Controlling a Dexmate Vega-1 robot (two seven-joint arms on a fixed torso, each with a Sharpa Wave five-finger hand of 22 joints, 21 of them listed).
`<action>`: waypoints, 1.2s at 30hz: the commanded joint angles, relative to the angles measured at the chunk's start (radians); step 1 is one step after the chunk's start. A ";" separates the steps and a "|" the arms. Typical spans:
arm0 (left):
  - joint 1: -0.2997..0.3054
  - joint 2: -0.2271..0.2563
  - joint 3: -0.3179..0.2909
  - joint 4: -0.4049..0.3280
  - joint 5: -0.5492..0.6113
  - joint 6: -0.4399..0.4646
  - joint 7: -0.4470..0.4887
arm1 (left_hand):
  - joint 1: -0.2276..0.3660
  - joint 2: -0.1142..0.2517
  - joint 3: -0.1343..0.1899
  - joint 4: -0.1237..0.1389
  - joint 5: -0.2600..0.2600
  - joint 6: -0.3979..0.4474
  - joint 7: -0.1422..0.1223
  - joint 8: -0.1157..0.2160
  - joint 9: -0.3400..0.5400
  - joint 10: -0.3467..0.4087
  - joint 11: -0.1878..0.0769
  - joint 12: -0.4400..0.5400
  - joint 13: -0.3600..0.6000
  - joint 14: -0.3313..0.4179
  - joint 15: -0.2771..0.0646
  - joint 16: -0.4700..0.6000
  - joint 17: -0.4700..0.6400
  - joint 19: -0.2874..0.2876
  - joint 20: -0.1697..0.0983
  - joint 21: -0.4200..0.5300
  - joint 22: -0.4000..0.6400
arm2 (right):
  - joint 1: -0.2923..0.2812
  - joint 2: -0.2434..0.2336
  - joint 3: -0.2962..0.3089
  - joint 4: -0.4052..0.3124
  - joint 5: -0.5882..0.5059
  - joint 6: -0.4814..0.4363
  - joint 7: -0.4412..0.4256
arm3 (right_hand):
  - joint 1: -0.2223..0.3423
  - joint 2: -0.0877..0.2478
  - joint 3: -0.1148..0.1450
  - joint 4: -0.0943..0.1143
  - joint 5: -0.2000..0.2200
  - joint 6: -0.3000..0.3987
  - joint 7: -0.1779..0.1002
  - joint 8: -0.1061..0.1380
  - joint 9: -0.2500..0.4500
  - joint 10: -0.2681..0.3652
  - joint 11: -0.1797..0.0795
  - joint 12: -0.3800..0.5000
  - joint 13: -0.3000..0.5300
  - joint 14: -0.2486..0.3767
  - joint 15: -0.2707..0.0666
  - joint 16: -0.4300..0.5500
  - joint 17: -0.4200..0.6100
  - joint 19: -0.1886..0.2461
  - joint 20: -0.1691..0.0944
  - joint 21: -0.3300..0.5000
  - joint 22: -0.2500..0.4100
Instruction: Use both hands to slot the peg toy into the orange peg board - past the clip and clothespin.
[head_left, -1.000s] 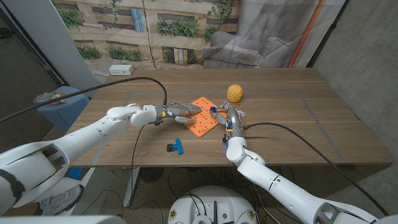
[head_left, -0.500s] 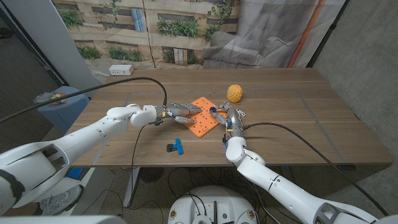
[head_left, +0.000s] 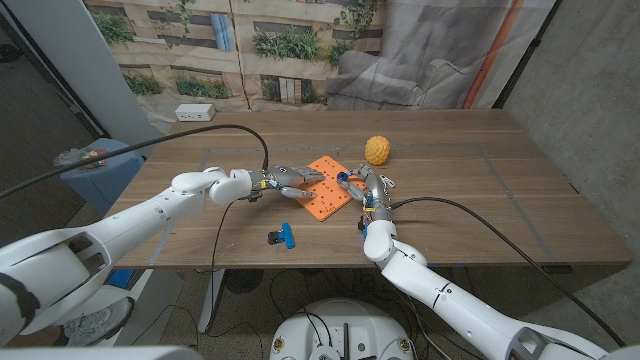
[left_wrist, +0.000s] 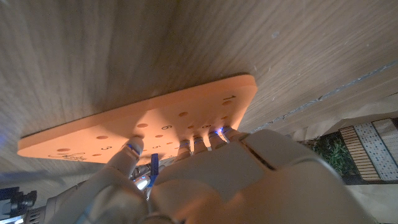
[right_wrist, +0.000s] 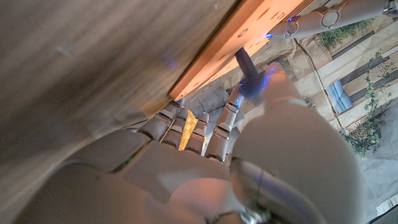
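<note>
Right hand (head_left: 365, 190) pinches the blue peg toy (right_wrist: 247, 66) at the orange peg board's (head_left: 327, 187) 3 o'clock edge; left hand (head_left: 284, 179), fingers spread, presses its 9 o'clock side.

My left arm reaches in from the left, left hand (head_left: 288, 179) with fingertips (left_wrist: 133, 148) pressed down, fingers spread. Right arm comes up from below, right hand (head_left: 366, 190) stands upright, thumb and finger pinching, other fingers curled.

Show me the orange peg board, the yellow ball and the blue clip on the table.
orange peg board (head_left: 325, 186), head view, on its bare middle.
yellow ball (head_left: 377, 150), head view, at its centre.
blue clip (head_left: 286, 236), head view, on its blue body.
</note>
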 joint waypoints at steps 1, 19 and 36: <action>0.003 0.001 -0.002 -0.007 -0.001 0.004 -0.003 | 0.007 0.074 0.002 -0.009 -0.002 0.055 -0.003 0.007 0.008 0.043 -0.007 0.007 0.006 0.021 -0.069 0.008 0.010 0.007 -0.139 0.009 0.007 | -0.003 0.000 0.001 -0.003 0.001 0.000 0.002 | 0.046 0.053 -0.005 -0.002 0.009 0.078 -0.066 0.006 0.001 0.002 0.004 0.001 0.003 0.001 -0.031 0.000 0.004 0.000 -0.001 0.005 0.002; 0.014 0.006 -0.008 -0.017 -0.005 0.013 -0.007 | 0.007 0.074 0.003 -0.011 -0.002 0.055 -0.002 0.007 0.008 0.042 -0.009 0.007 0.006 0.022 -0.069 0.008 0.010 0.008 -0.138 0.009 0.007 | 0.001 0.010 0.003 -0.009 0.027 -0.069 0.014 | 0.042 0.055 -0.009 -0.001 0.010 0.073 -0.065 -0.001 -0.007 0.001 0.011 0.001 0.003 0.001 -0.025 -0.001 0.004 0.006 0.003 0.007 0.002; 0.007 0.003 -0.005 -0.008 -0.006 0.009 -0.010 | 0.007 0.075 0.003 -0.014 -0.003 0.055 -0.003 0.007 0.008 0.042 -0.009 0.007 0.006 0.022 -0.069 0.008 0.010 0.008 -0.139 0.009 0.007 | 0.018 -0.002 -0.020 -0.023 0.009 -0.111 0.022 | 0.039 0.056 -0.012 -0.001 0.011 0.072 -0.065 -0.004 -0.012 0.001 0.012 0.001 0.003 -0.001 -0.023 -0.003 0.003 0.007 0.005 0.007 0.002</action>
